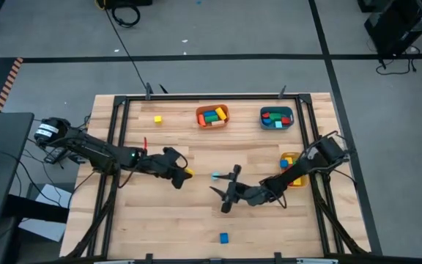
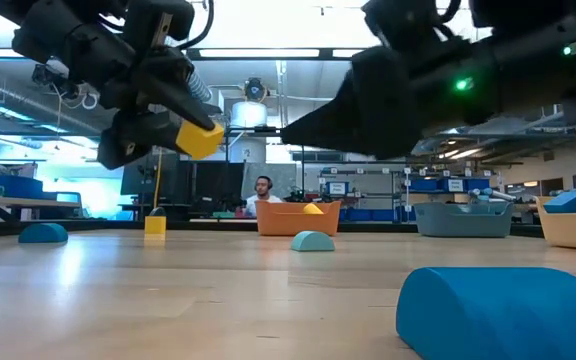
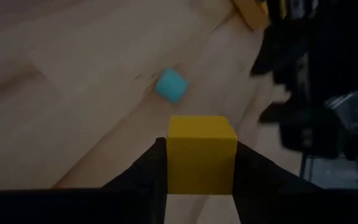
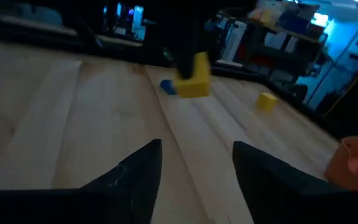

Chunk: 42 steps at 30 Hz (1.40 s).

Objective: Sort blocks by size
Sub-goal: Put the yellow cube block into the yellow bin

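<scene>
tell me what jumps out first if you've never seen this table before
The eye goes first to the yellow block clamped in the left gripper and held above the table near its middle. Close by, the right gripper hangs open and empty beside a small light blue block. Along the far edge, an orange bin and a teal bin already hold mixed blocks.

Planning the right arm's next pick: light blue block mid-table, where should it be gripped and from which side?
Grip the light blue block across two opposite flat faces, coming straight down from above. It sits alone on bare table, so its top and sides are free. The open right end effector is close beside it. The left end effector, holding the yellow block, is also near, so keep the descent vertical.
</scene>
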Available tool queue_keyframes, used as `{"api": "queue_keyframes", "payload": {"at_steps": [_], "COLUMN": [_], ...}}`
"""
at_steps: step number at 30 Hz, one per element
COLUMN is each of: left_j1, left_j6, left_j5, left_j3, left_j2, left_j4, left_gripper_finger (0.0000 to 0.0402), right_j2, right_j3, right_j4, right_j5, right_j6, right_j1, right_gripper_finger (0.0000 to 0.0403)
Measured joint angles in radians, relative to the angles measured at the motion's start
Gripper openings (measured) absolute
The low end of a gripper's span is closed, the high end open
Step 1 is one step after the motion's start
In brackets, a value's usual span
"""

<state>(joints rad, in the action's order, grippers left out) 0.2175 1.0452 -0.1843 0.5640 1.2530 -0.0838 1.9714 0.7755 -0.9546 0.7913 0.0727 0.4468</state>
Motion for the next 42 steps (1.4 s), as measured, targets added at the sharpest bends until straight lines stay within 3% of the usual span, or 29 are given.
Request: {"api": "queue_keyframes", "payload": {"at_steps": [8, 17, 22, 30, 42], "left_j1": [-0.007, 0.007, 0.007, 0.007, 0.006], "left_j6": [-0.044, -0.051, -0.073, -0.096, -0.091], "left_j5": [0.003, 0.014, 0.014, 0.014, 0.006], "left_j3": [0.0, 0.0, 0.0, 0.0, 0.0], "left_j2": [0.0, 0.0, 0.0, 0.0, 0.0], "left_j4": [-0.07, -0.114, -0.139, -0.161, -0.169], "left_gripper_finger": [0.014, 0.0141, 0.0141, 0.0142, 0.0143], "right_j2": [0.092, 0.105, 0.105, 0.105, 0.105], "right_j3": [0.153, 0.238, 0.256, 0.26, 0.26], "right_j4": [0.002, 0.012, 0.02, 0.016, 0.017], "right_j5": [0.002, -0.001, -0.082, -0.104, -0.145], "right_j6": [0.211, 0.261, 0.278, 0.29, 0.299], "right_j1": [-0.034, -0.077, -0.103, -0.14, -0.157], "right_gripper_finger": [0.0271, 0.0306, 0.0308, 0.0276, 0.0165]}}
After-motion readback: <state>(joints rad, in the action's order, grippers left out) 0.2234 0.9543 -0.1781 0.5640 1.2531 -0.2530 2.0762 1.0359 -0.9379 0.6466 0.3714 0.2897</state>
